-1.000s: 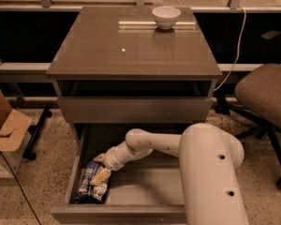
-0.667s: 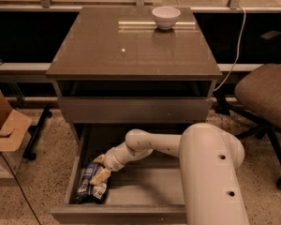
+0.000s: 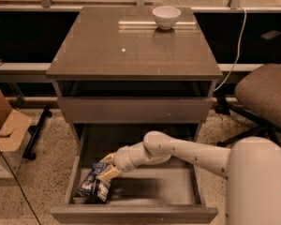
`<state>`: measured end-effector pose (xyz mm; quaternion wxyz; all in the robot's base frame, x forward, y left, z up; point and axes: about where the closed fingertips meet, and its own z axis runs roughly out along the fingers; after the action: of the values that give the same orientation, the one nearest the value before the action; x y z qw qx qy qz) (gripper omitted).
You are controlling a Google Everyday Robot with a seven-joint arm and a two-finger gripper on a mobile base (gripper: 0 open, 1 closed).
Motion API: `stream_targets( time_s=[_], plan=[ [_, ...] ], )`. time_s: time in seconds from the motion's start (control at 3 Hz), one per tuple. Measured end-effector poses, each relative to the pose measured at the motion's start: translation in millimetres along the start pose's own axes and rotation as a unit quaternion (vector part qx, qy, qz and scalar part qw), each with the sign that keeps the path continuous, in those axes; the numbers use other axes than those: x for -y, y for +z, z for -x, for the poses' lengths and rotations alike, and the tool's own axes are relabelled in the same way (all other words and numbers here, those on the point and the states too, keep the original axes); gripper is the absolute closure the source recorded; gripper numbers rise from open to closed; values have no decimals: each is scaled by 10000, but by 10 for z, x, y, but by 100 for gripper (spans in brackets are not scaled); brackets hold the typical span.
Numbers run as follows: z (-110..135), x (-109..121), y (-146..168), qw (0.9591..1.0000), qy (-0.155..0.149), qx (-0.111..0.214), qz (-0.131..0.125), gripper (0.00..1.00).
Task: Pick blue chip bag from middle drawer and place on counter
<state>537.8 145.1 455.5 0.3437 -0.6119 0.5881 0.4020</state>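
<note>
The blue chip bag [image 3: 92,188] lies crumpled in the front left corner of the open middle drawer [image 3: 131,213], on its pale floor. My gripper [image 3: 106,167] reaches down into the drawer from the right, and its tan fingers [image 3: 108,174] are closed on the bag's upper right end. The arm's white forearm crosses the drawer. The counter [image 3: 131,50] is the glossy grey-brown top of the cabinet, above the drawers.
A white bowl [image 3: 166,17] stands at the back of the counter. The shut upper drawer front [image 3: 133,109] overhangs the rear of the open drawer. An office chair [image 3: 264,95] is at the right, and a cardboard box [image 3: 4,130] is on the floor at the left.
</note>
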Motion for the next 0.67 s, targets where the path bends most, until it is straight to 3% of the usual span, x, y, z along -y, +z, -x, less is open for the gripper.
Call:
stream_targets(
  time_s=[0.33, 0.67],
  plan=[
    [199, -269, -496, 9988, -229, 353, -267, 100],
    [487, -546, -1141, 9951, -616, 452, -625, 100]
  ],
)
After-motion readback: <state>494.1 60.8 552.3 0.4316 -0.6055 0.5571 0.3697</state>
